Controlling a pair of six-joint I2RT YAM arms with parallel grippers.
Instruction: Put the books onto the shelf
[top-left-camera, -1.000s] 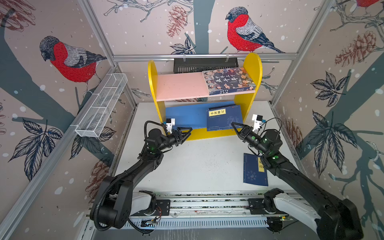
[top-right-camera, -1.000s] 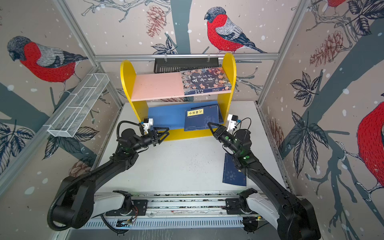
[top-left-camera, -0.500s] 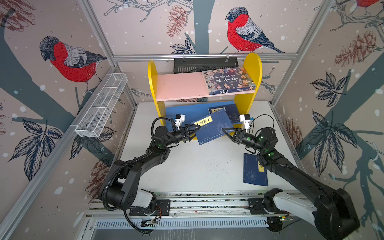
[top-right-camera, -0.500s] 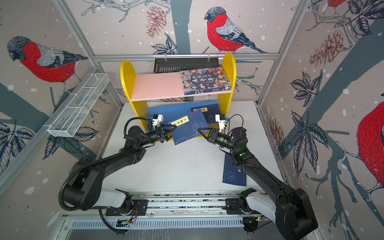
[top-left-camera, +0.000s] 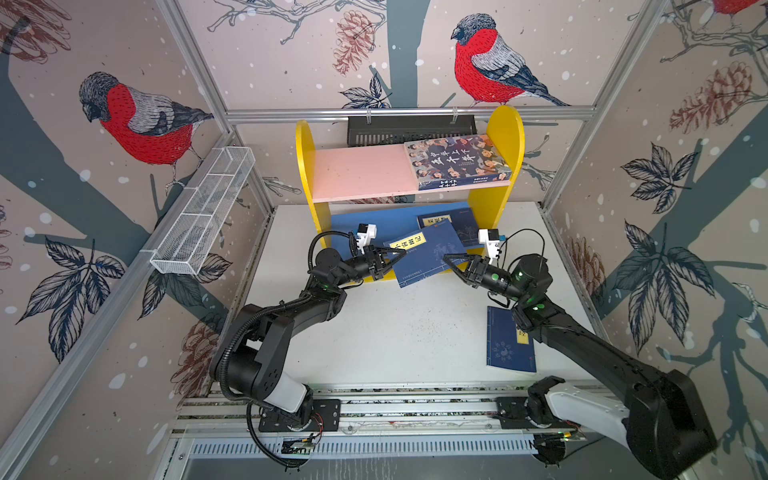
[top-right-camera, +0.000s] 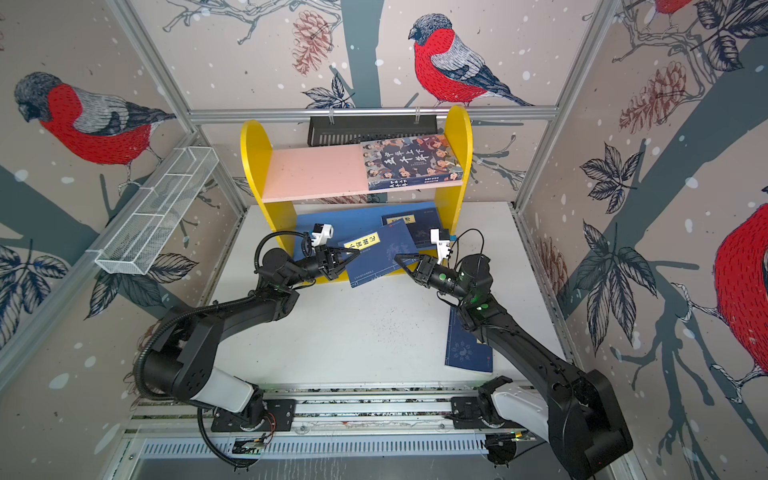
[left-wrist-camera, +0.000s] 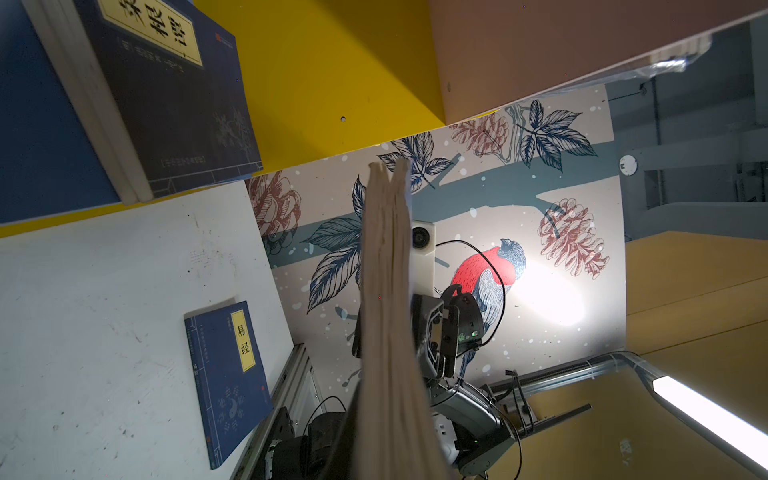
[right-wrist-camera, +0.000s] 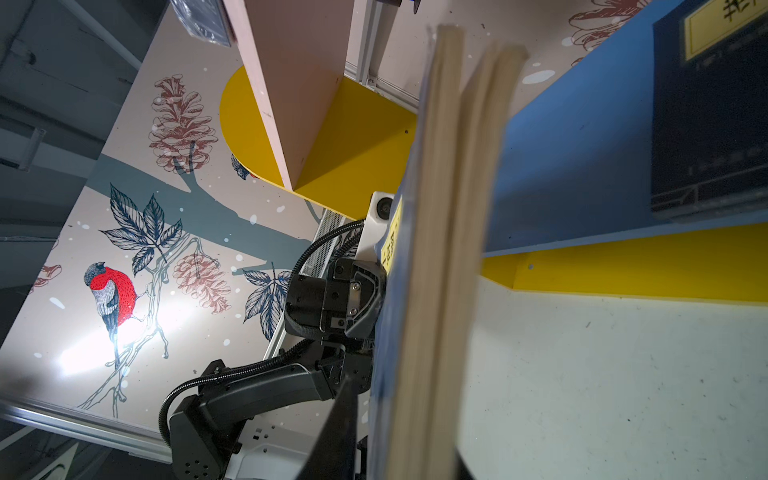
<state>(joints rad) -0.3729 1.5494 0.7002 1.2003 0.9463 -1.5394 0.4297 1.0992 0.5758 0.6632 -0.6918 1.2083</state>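
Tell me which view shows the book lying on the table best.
The left wrist view: the book shows whole there, label readable. In both top views the right arm covers one corner. The right wrist view misses it.

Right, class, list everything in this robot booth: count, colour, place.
table: one, white.
shelf: one, yellow sides, pink board above blue board, at its back.
colourful book: one, on the pink board.
navy books: at least three; shelved book on blue board, held book in mid-air, loose book on table.
basket: one, white wire, left wall.
tray: one, black, behind the shelf.
left gripper: black, shut on the held book.
right gripper: black, at its opposite edge.
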